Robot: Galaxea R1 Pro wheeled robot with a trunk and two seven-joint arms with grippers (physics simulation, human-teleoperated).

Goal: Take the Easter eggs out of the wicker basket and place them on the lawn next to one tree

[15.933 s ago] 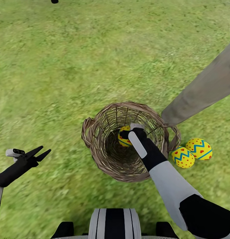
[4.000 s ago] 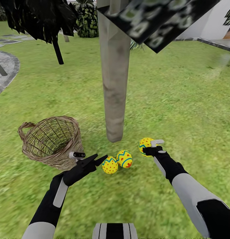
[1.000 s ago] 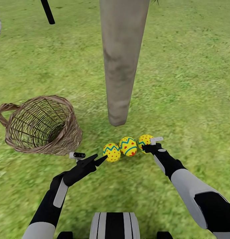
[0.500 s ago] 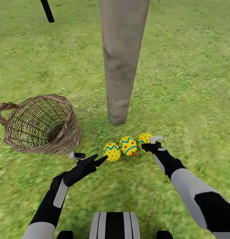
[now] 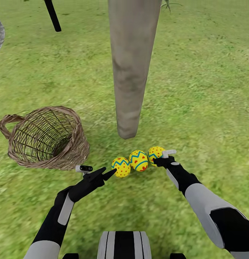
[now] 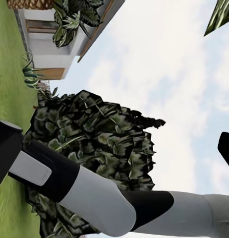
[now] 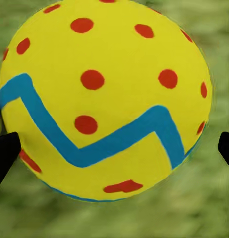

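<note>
While the right end effector (image 5: 161, 157) pinched the third egg (image 5: 155, 154) low on the lawn (image 5: 203, 108), two eggs (image 5: 138, 160) lay just beside it below the tree (image 5: 129, 72); the left end effector (image 5: 104, 174) hung spread.

Three Easter eggs (image 5: 138, 160) lie before the tree (image 5: 131, 68), wicker basket (image 5: 45, 138) left.

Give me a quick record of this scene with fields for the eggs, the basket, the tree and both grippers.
eggs: three Easter eggs in a row on the lawn before the trunk: left egg, middle egg, right egg
basket: wicker basket standing upright, no egg visible inside
tree: pale trunk rising just behind the eggs
left gripper: open, holding nothing, tips beside the left egg
right gripper: at the right egg, fingers either side of it in the right wrist view; grip unclear
</note>
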